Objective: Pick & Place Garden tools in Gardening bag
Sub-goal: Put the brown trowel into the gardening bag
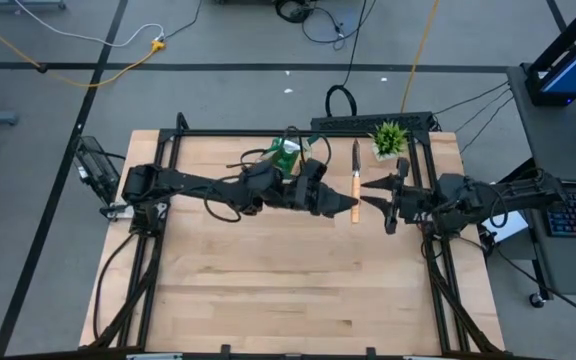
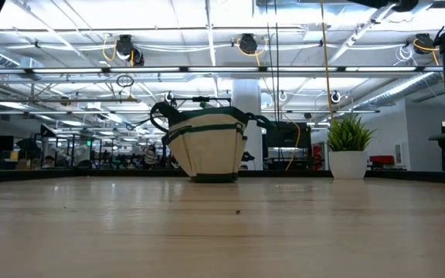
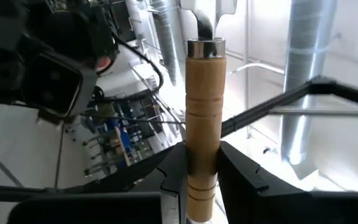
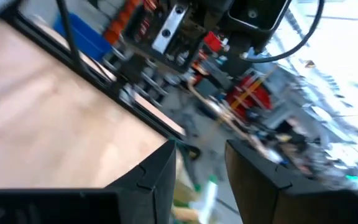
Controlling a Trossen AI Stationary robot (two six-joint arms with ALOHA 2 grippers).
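My left gripper [image 1: 345, 206] reaches from the table's left and is shut on a garden tool [image 1: 355, 180] that has a light wooden handle and a dark metal end. In the left wrist view the handle [image 3: 202, 99] stands between the fingers, with a silver ferrule [image 3: 205, 46] at its far end. My right gripper [image 1: 370, 194] is open and empty just right of the tool, pointing at it, and shows open in its own wrist view [image 4: 201, 168]. The beige gardening bag [image 1: 286, 156] with a green band stands on its base at the far middle of the table and also shows in the low view [image 2: 207, 147]. My left gripper pinches the tool's wooden handle [image 3: 202, 163] between its two fingers, toward the handle's free end. The fingers come level from the table's left and lie across the handle. The tool is lifted clear of the table, its metal end toward the far edge.
A small potted green plant [image 1: 389, 140] in a white pot [image 2: 348, 164] stands at the far right of the table, near the right arm. Bare wooden tabletop [image 1: 288, 280] lies on the near side. A black frame [image 1: 268, 132] runs around the table.
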